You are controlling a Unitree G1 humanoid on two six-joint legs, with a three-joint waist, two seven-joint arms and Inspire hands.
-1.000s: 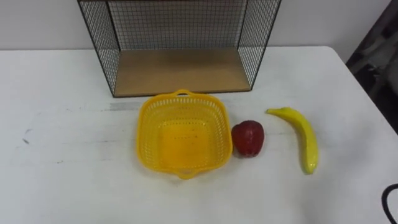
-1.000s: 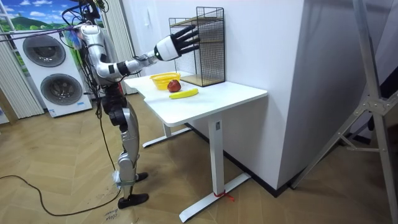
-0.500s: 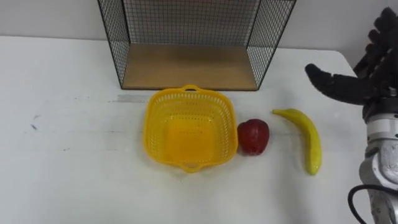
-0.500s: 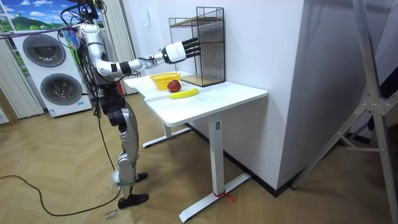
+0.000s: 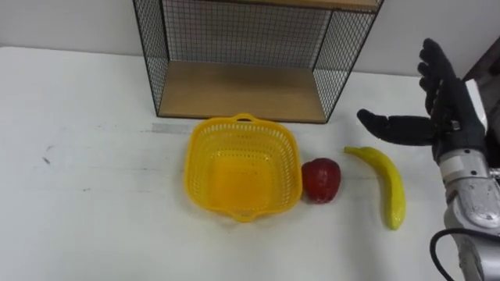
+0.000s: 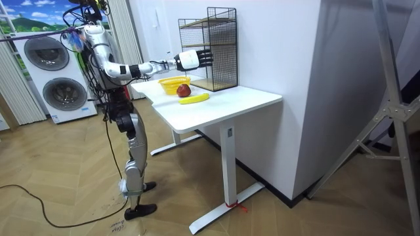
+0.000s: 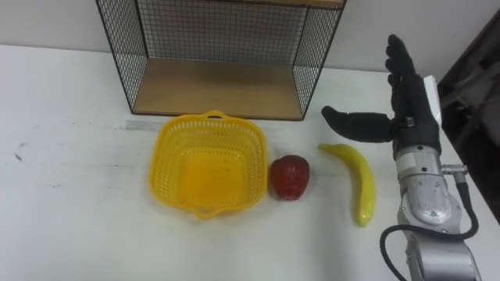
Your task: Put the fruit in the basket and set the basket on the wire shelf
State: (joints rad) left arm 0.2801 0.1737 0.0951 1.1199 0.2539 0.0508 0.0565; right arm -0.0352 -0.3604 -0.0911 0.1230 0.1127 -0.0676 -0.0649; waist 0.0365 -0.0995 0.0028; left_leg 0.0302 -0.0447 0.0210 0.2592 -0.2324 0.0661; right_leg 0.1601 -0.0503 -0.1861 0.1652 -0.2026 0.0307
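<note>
Two washing machines [image 6: 64,98] behind robot; white table [image 5: 94,195] bears basket [image 5: 243,168].

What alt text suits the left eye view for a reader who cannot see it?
The robot's open right hand hovers near a banana on a white table. Left of it lie a red apple and an empty yellow basket, in front of a wire shelf.

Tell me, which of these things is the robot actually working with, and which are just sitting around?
Part of the job:
- yellow basket
- red fruit
- banana
- wire shelf
- right robot hand, open above the banana

Just there:
- white table that everything rests on
- washing machines behind the robot
</note>
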